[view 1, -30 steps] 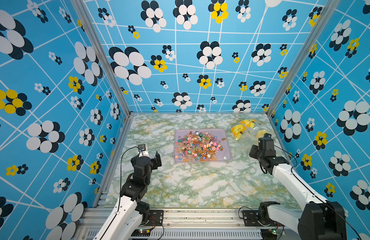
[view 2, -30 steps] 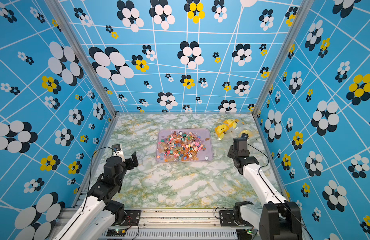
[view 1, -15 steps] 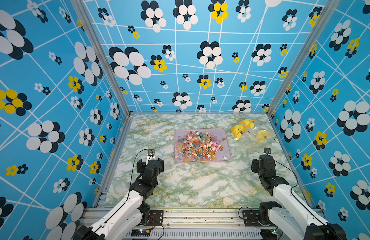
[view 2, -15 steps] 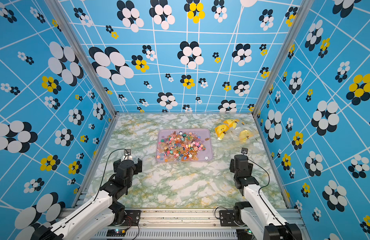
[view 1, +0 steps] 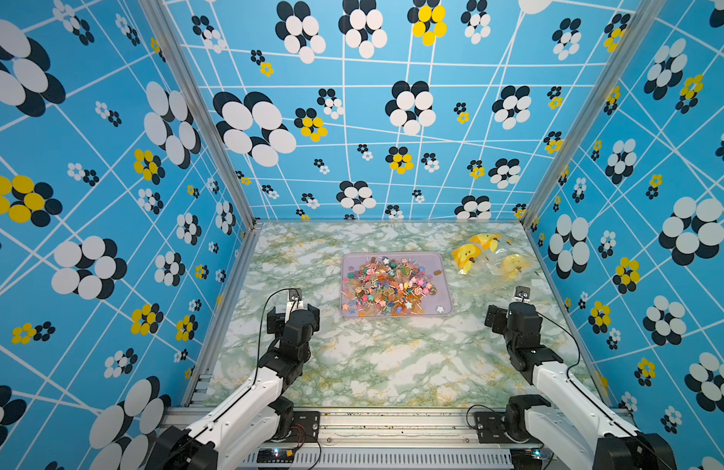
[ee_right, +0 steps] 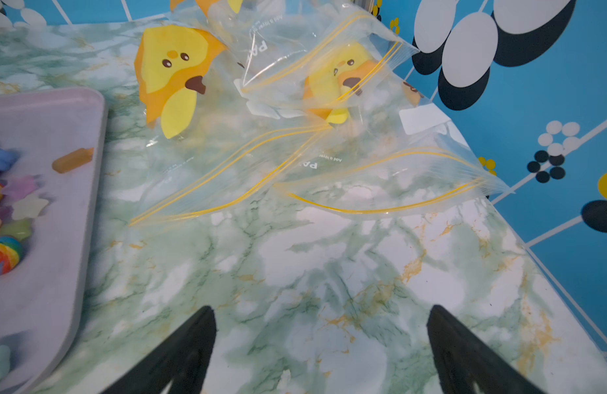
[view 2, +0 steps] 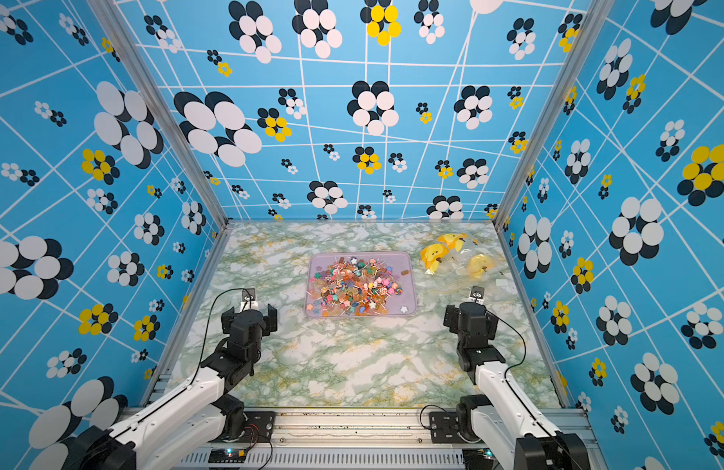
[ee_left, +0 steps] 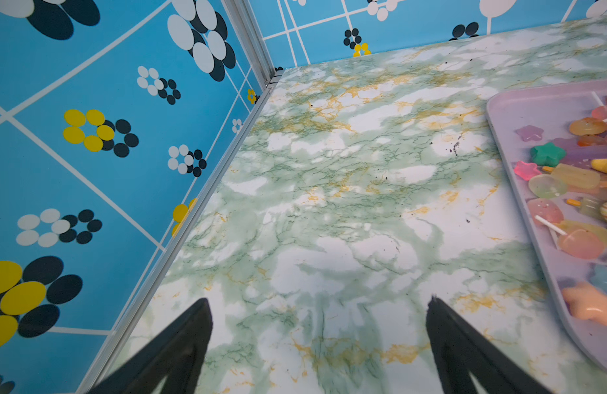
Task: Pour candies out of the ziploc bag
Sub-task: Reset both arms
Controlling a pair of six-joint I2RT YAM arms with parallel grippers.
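Looking down in both top views, the candies [view 1: 386, 287] lie heaped in one lilac tray [view 1: 444, 280] at mid-table, too small and too many to count. Crumpled clear ziploc bags [view 1: 490, 264] lie at the far right, just beside the tray and close to the right wall [view 1: 637, 244]. They overlap, so their number is unclear from above. Fingers show beside each wrist body. The left gripper [view 1: 294, 315] sits near the tray's near left corner, and the right gripper [view 1: 510, 315] sits just on the near side of the bags. Bare marble table [view 1: 392, 366] runs wide between the arms.

From the left wrist, the left gripper [ee_left: 317, 300] has its two black fingers [ee_left: 179, 348] spread wide apart, with only table between them. The tray is cut off at the frame edge, and a free strip of table reaches the left wall [ee_left: 90, 170].

From the right wrist, the right gripper [ee_right: 321, 307] is likewise spread over bare table. Three yellow zip mouths show, so there are at least three bags, all flat and see-through. Only two tray corners are in frame.
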